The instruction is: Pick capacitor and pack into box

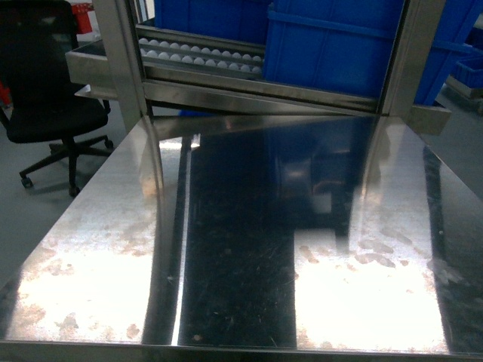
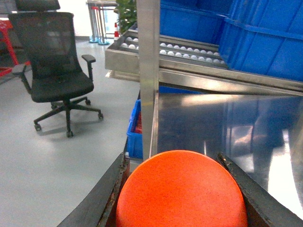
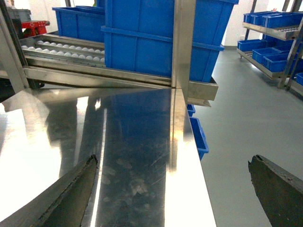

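In the left wrist view an orange, round-topped capacitor point(image 2: 182, 194) fills the space between the dark fingers point(image 2: 111, 189) of my left gripper point(image 2: 173, 158), which is shut on it near the left edge of the steel table point(image 2: 227, 123). My right gripper point(image 3: 173, 161) is open wide over the table's right edge point(image 3: 189, 156), and nothing sits between its fingers point(image 3: 71, 189). The box is out of view in every frame. Neither gripper shows in the head view, which holds the bare steel table point(image 1: 241, 249).
Large blue bins point(image 1: 332, 41) stand on a roller conveyor point(image 1: 200, 56) behind the table, framed by steel posts point(image 1: 124, 53). A black office chair point(image 1: 49, 98) stands on the floor at left. Blue crates point(image 3: 199, 135) sit below the table's right side.
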